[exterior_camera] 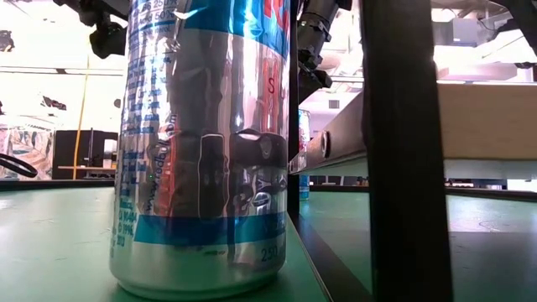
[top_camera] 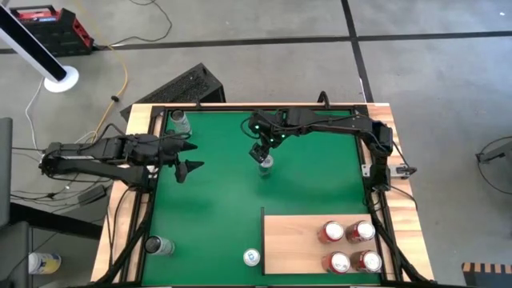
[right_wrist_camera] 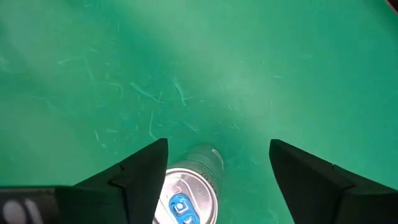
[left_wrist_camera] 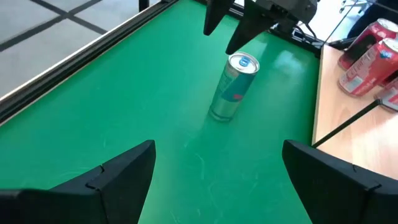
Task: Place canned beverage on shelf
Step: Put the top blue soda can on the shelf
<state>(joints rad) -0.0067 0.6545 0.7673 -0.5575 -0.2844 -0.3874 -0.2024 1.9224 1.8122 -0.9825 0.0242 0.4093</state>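
A slim silver-and-blue can [top_camera: 266,163] stands upright on the green mat, at mid-table toward the far side. My right gripper [top_camera: 260,151] hovers open just above it. In the right wrist view the can's top [right_wrist_camera: 185,202] shows between the open fingers [right_wrist_camera: 217,149], close to one of them. The left wrist view shows the same can [left_wrist_camera: 233,87] with the right fingers [left_wrist_camera: 239,28] above it. My left gripper [top_camera: 194,157] is open and empty at the table's left. The pale wood shelf [top_camera: 292,244] lies flat at the near right.
Several red cans [top_camera: 349,246] stand on the shelf. More silver cans stand at the far left [top_camera: 178,120], near left [top_camera: 158,246] and near centre [top_camera: 252,257]. The near-centre can fills the low view [exterior_camera: 201,143]. Black frame bars [top_camera: 376,184] edge the mat.
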